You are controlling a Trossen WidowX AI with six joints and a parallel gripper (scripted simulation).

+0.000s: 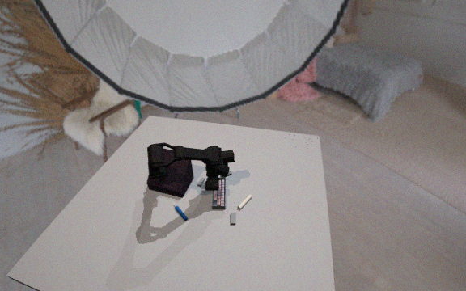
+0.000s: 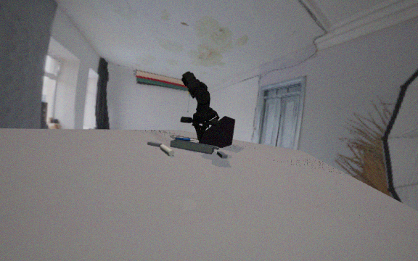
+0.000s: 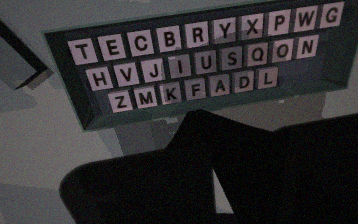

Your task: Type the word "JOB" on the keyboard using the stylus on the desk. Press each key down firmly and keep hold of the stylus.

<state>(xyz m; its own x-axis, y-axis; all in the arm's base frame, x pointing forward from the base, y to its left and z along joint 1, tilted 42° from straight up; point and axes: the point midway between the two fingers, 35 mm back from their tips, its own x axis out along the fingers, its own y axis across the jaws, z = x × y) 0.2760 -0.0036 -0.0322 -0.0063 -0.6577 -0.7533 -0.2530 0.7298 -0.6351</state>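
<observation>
A small grey block [image 1: 233, 218], a white stylus [image 1: 244, 201] and a blue pen [image 1: 180, 212] lie loose on the white desk [image 1: 281, 250]. Beyond them the keyboard [image 1: 218, 198] sits under the gripper [image 1: 213, 184], closed and holding nothing, well inside every desk edge.

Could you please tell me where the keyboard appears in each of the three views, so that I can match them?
Top: the keyboard lies at centre, just below the gripper.
Exterior: a low greenish slab at centre, before the arm's dark base.
Wrist: it fills the upper half, letters readable.
Shared landmark: the white stick beside it, in top and exterior only.
</observation>
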